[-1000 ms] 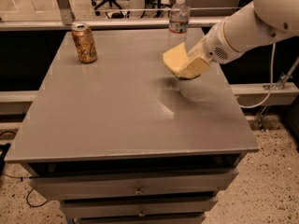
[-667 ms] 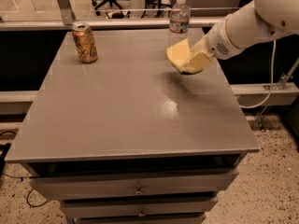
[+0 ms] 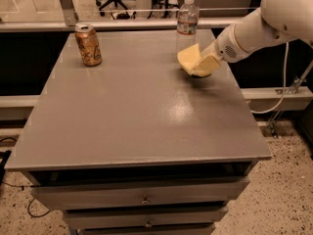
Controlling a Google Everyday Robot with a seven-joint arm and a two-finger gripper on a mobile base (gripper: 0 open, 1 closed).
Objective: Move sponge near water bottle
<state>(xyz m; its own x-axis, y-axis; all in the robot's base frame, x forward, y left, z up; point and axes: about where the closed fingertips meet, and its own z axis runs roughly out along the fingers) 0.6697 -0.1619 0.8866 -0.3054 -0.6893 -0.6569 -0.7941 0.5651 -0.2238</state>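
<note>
The pale yellow sponge (image 3: 188, 58) is held tilted in my gripper (image 3: 200, 65), just above the grey table top (image 3: 142, 106), at its far right. The gripper reaches in from the right on a white arm and is starting to open around the sponge. The clear water bottle (image 3: 187, 19) with a white cap stands upright at the table's far edge, a short way behind the sponge and apart from it.
A gold-brown drink can (image 3: 88, 44) stands at the far left of the table. The table has drawers (image 3: 142, 199) below its front edge. A cable (image 3: 283, 82) hangs to the right of the table. Office chairs stand in the background.
My gripper has carried the sponge farther back and down toward the table, closer to the water bottle.
</note>
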